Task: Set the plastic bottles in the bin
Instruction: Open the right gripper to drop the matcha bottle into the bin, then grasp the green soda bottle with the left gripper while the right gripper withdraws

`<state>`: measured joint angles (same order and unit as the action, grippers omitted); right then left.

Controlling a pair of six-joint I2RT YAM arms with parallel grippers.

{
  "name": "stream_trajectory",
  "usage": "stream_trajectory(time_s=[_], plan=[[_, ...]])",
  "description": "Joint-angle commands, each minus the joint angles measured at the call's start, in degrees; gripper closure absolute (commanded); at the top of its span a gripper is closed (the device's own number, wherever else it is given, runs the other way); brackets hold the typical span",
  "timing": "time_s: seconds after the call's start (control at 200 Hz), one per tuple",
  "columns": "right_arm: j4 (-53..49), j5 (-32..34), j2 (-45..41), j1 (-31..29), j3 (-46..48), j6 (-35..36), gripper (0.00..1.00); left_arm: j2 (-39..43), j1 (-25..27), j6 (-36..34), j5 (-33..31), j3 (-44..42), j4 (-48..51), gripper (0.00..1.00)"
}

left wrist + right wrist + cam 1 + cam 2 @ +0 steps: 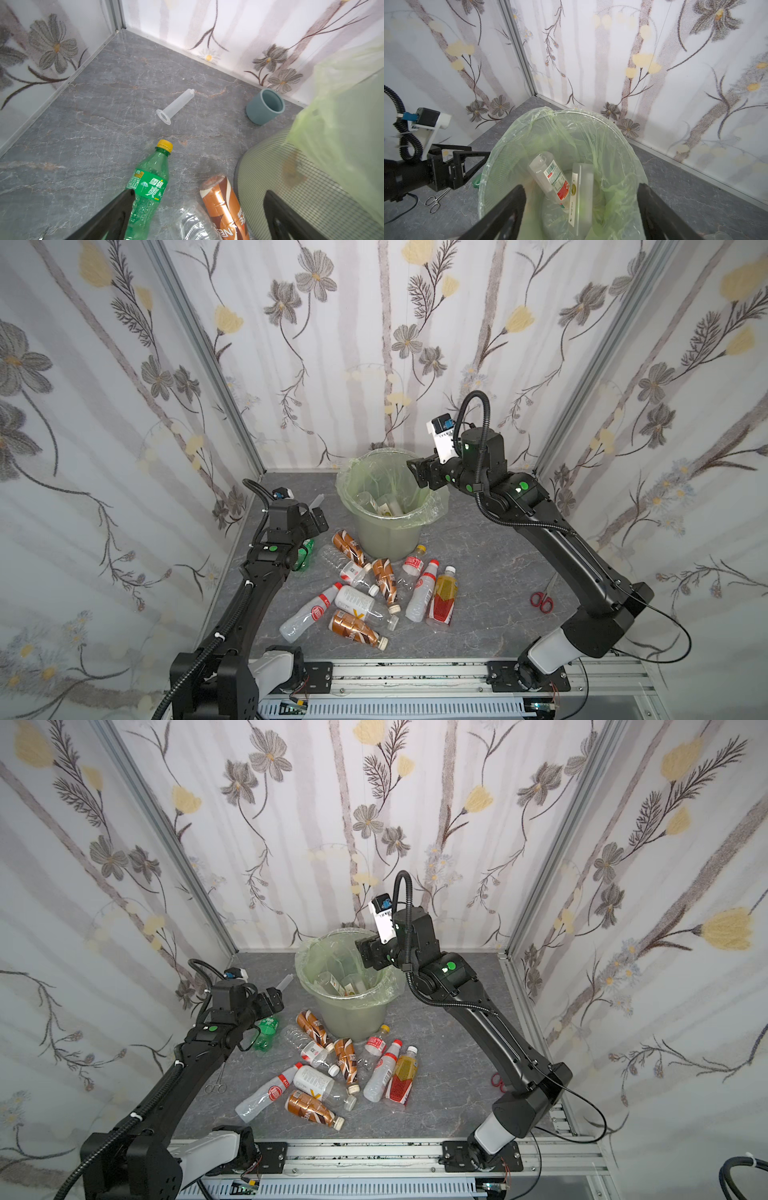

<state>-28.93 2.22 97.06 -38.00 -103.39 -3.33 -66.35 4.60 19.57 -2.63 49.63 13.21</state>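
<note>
On the grey table (478,614) the bin (386,531), lined with a pale green bag (612,145), stood near the back wall. The right gripper (416,475) hung over its rim, jaws wide apart and holding nothing. The left gripper (319,519), jaws also apart and empty, was low beside the bin, just over a green bottle (148,185). Many plastic bottles (355,601) lay on the table in front of the bin. Inside the bin lay a clear bottle (550,176) with a red label and a flat rectangular bottle (583,187). A clear syringe (175,106) lay apart, beyond the green bottle
</note>
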Motion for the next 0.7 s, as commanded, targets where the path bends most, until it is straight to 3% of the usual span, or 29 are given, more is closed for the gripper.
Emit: stream_trajectory(time_s=[0.0,0.175,0.36,0.7], plan=[[4.0,2.1,-5.0,0.2,6.5,0.7,0.10,-1.9,-0.6,1.8,-3.6,1.0,2.1,0.00],[7.8,2.1,-16.0,3.5,20.2,0.3,0.06,-5.5,-1.4,2.1,-5.1,2.7,3.2,0.00],[11.0,-2.1,-23.7,9.8,31.2,-0.4,0.06,-11.7,-3.1,0.5,-4.9,5.1,5.3,0.00],[14.0,-5.5,-28.3,13.2,38.8,0.4,0.03,-23.3,-4.3,-2.1,-7.7,8.7,11.2,0.00]])
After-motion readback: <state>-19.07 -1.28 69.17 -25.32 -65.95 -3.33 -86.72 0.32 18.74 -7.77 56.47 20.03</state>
